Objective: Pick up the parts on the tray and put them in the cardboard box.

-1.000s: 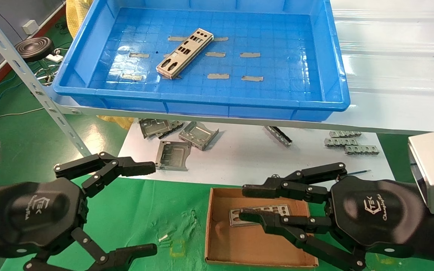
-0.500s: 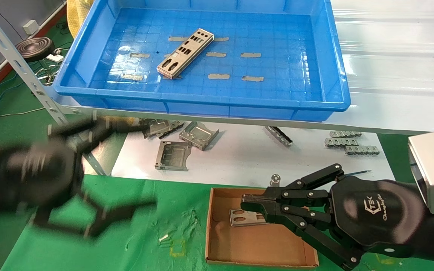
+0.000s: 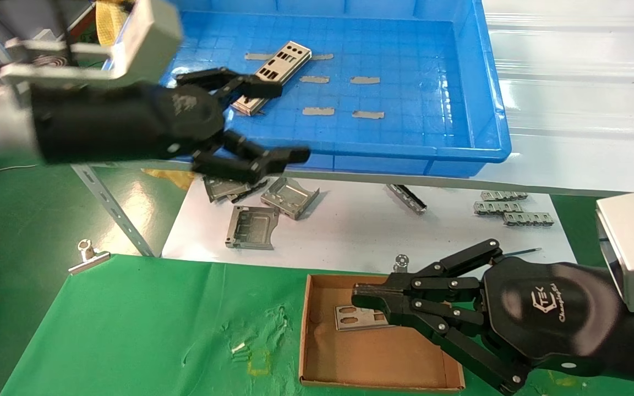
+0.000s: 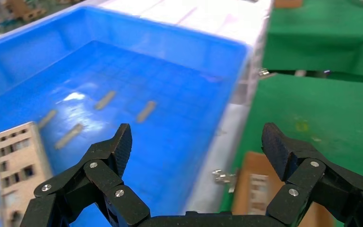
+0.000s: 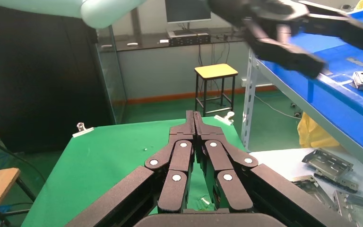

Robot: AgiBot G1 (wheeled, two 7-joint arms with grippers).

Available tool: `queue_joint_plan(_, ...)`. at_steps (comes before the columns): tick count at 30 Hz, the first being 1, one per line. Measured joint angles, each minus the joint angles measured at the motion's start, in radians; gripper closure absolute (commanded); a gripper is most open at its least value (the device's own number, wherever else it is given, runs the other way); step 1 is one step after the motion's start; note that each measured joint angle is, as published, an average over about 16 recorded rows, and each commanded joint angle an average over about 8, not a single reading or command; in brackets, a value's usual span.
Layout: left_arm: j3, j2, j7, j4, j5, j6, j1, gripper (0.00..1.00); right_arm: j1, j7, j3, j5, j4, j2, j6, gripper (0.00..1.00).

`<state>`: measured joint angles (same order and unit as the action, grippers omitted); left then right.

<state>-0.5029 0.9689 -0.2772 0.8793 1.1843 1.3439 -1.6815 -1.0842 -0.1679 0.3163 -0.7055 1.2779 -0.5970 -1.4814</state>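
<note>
Left claw (image 3: 273, 124): spread wide, over tray (image 3: 493, 99) near wall.
Part (image 3: 270, 77): just at claw's 12 o'clock; long axis 1-to-7.
Right claw (image 3: 358, 297): pressed together, empty, over cardboard box (image 3: 317, 374).

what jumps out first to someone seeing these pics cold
The big blue tray on the shelf dominates, with one metal plate lying in it. The left pincer hangs wide open at the tray's near wall, close to that plate. Lower right, the right pincer sits shut over the cardboard box, which holds one plate.
</note>
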Motion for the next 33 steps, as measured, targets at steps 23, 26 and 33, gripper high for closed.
queue_joint_plan(23, -0.125, 0.305, 0.098, -0.607, 0.253, -0.204, -0.318, 0.0, 0.0, 0.0, 0.001, 0.001, 0.0, 0.0, 0.0, 0.83)
queue_joint_plan(26, -0.13, 0.322, 0.106, -0.657, 0.262, -0.218, -0.335, 0.0, 0.0, 0.0, 0.001, 0.001, 0.0, 0.0, 0.0, 0.46)
queue_joint_plan(33, -0.137, 0.347, 0.125, -0.732, 0.272, -0.24, -0.357, 0.12, 0.0, 0.001, 0.001, 0.001, 0.0, 0.0, 0.0, 0.0)
